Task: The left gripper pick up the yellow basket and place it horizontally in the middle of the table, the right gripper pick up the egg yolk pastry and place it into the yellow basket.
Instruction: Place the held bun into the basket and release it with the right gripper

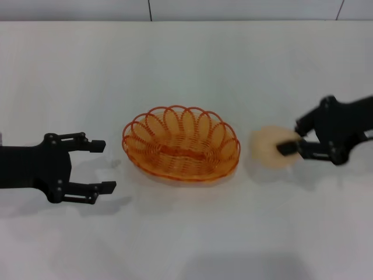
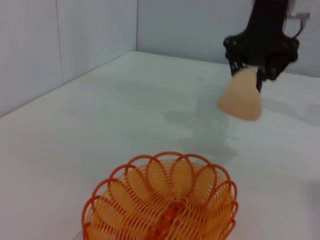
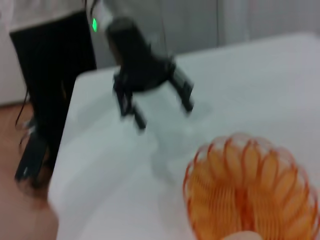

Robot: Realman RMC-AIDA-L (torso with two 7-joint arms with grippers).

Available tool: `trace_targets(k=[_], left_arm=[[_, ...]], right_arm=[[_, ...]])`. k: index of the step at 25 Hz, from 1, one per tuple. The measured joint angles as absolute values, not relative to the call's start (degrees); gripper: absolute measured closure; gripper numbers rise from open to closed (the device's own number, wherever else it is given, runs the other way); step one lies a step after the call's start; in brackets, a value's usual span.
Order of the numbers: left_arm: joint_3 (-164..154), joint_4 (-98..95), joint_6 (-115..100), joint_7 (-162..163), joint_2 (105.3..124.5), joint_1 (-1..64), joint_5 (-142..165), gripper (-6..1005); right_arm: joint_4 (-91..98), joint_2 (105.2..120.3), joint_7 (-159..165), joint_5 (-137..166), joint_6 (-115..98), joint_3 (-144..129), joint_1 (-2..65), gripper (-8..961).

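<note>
- While the yellow basket lies lengthwise across the middle of the table, it holds nothing and no claw touches it.
- The egg yolk pastry is near the basket's right end, apart from its rim, pinched between the fingers of the right gripper.
- In the left wrist view the pastry hangs under that gripper, above the tabletop and beyond the basket.
- The left gripper sits to the basket's left, its two fingers spread wide with nothing between them, close to the rim but apart from it.
- The right wrist view shows the same spread claw past the basket.
</note>
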State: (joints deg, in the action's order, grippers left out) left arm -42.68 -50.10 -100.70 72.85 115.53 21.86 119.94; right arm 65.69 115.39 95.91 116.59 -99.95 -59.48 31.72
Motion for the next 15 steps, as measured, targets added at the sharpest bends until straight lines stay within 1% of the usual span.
trace_targets(k=[5, 11, 12, 15], left_arm=[[-42.7, -50.0, -99.8, 72.5, 116.51, 22.3, 120.9, 149], [-42.7, -50.0, -99.6, 72.1, 116.68, 22.4, 120.9, 149], [-42.7, -50.0, -99.5, 72.1, 116.71, 22.4, 120.9, 149], [-42.7, -50.0, -99.1, 72.0, 116.80, 22.4, 120.9, 149]], right_arm=[[60.9, 115.65, 94.6, 106.4, -92.7, -63.8, 31.3, 812], [55.8, 115.83, 90.4, 97.9, -81.7, -73.0, 31.7, 840], [52.9, 115.83, 88.1, 93.7, -75.7, -78.9, 32.5, 847], [50.3, 115.92, 85.7, 89.3, -70.9, -83.5, 33.3, 868]])
